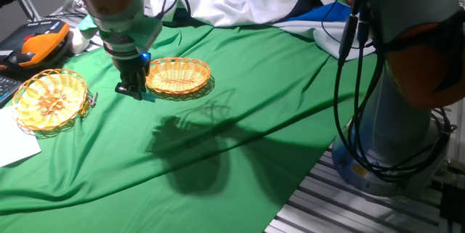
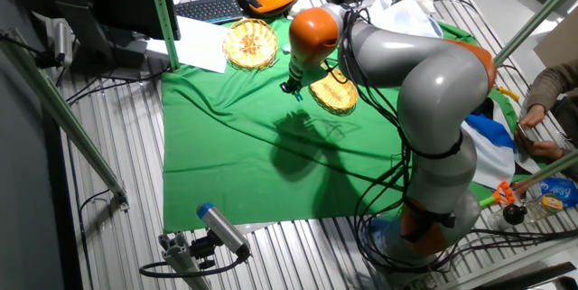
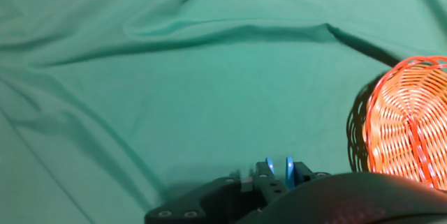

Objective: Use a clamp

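Note:
My gripper (image 1: pixel 136 88) hangs well above the green cloth (image 1: pixel 240 153), beside the left rim of the near wicker basket (image 1: pixel 178 75). It is shut on the small teal clamp (image 1: pixel 148 96), which sticks out below the fingertips. The other fixed view shows the gripper (image 2: pixel 293 88) with the clamp (image 2: pixel 298 95) at its tip, next to the same basket (image 2: pixel 334 93). In the hand view the clamp's two prongs (image 3: pixel 279 170) show blue between the dark fingers (image 3: pixel 209 206) at the bottom edge, and the basket (image 3: pixel 408 123) is at the right.
A second wicker basket (image 1: pixel 51 99) sits at the cloth's left edge with a small grey clip (image 1: pixel 93 98) on its rim. A white paper (image 1: pixel 16 146), an orange pendant (image 1: pixel 33 48) and bunched cloths (image 1: pixel 240 1) lie around. The arm's base (image 1: pixel 399 117) stands at the right.

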`<state>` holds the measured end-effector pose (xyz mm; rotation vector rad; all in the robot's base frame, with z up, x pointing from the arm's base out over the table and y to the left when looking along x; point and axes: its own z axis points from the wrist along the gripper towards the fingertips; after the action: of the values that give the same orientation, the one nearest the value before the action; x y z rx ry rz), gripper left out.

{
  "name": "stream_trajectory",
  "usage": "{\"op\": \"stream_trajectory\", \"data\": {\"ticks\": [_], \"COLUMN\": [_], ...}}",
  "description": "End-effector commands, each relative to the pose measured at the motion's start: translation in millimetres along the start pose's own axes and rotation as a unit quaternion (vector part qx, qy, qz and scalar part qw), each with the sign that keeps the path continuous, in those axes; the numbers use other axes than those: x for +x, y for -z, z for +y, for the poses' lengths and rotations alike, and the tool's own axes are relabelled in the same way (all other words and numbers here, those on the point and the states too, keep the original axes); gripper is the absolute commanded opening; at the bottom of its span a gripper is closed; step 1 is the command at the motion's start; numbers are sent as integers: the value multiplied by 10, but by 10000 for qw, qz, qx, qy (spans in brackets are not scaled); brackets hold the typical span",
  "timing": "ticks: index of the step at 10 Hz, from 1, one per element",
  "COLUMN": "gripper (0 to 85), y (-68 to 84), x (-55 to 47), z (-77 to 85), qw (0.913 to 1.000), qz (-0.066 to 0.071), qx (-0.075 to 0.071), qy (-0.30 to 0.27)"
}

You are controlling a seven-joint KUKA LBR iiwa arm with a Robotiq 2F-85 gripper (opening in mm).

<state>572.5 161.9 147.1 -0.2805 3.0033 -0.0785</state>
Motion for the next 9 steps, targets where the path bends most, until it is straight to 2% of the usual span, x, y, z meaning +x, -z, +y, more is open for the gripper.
{"op": "stream_trajectory", "data": {"ticks": [1, 2, 4, 5, 7, 8, 9], "gripper": [0, 0, 0, 0, 0, 0, 0], "y": [0, 0, -28, -56, -136, -184, -248], "x": [0, 0, -243, -350, -513, -576, -630], "z": [0, 0, -244, -360, -549, -629, -692], "qw": [10000, 9997, 9988, 9981, 9969, 9967, 9962], "qz": [-20, -82, -192, -320, -484, -507, -605], "qx": [0, 5, 9, 33, 138, 174, 160], "qy": [96, 218, 460, 534, 598, 603, 604]}}
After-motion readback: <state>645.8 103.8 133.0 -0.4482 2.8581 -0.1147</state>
